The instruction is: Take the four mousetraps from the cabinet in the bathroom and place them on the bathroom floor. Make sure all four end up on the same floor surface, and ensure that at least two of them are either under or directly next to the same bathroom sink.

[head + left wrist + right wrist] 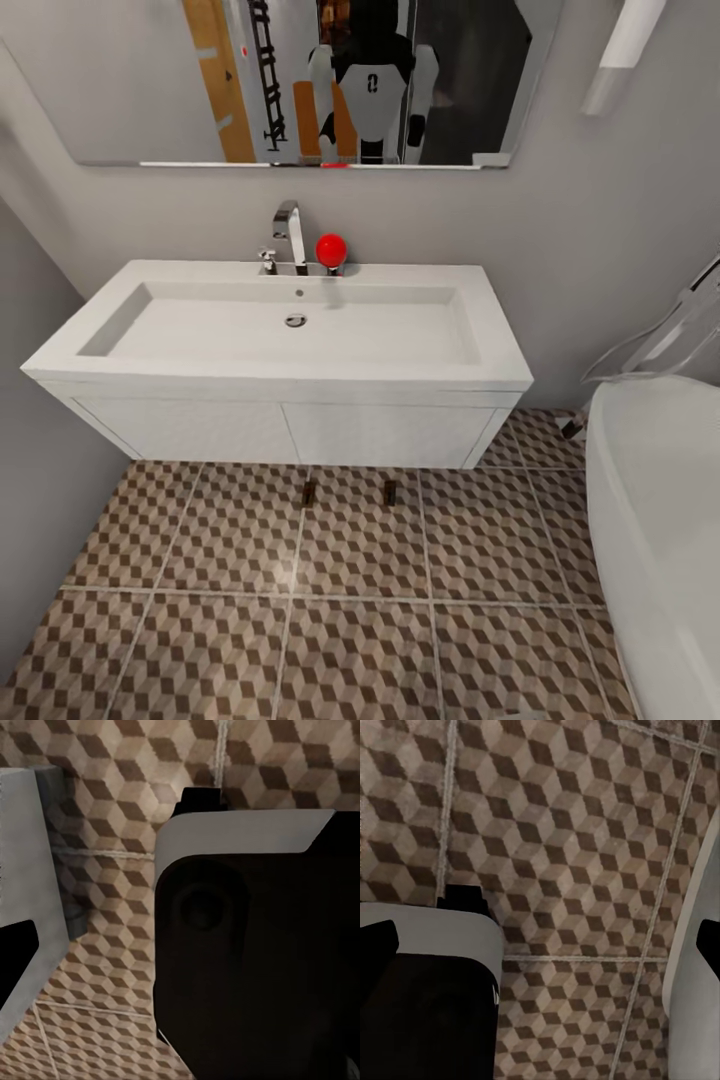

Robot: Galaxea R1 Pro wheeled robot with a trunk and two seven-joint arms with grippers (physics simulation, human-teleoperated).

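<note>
Two mousetraps (309,492) (391,491) are seen flat on the bathroom floor (360,620), just in front of the sink (280,385), apparently set there to meet the next-to-sink condition. Two are judged outstanding. Neither arm's jaws can be judged from the wrist views.

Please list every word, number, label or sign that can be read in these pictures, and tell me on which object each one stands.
"0" or a rounded dark emblem: on the chest of the robot reflected in the mirror above the sink; too blurred to read with certainty.
No other text: the faucet, the red ball, the two mousetraps on the bathroom floor and the bathtub carry no readable marks.
</note>
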